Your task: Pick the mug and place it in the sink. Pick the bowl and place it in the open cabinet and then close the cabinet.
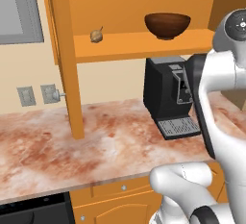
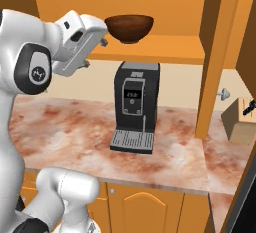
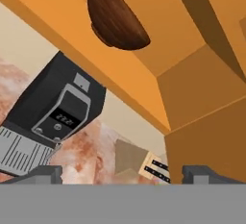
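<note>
The bowl [image 1: 167,24], wide, round and dark brown like turned wood, sits upright on the inner shelf of the orange wooden wall cabinet [image 1: 139,45], whose door [image 1: 65,59] stands open. You will see a small tan garlic-like bulb [image 1: 96,35] on the same shelf, well apart to the bowl's left. Your gripper [image 3: 122,172] is apart from the bowl and below it (jaws spread wide, holding nothing). Under the shelf a black coffee machine [image 2: 134,107] stands on the mottled reddish marble counter [image 1: 72,151]. A tan knife block [image 2: 240,121] stands further right.
</note>
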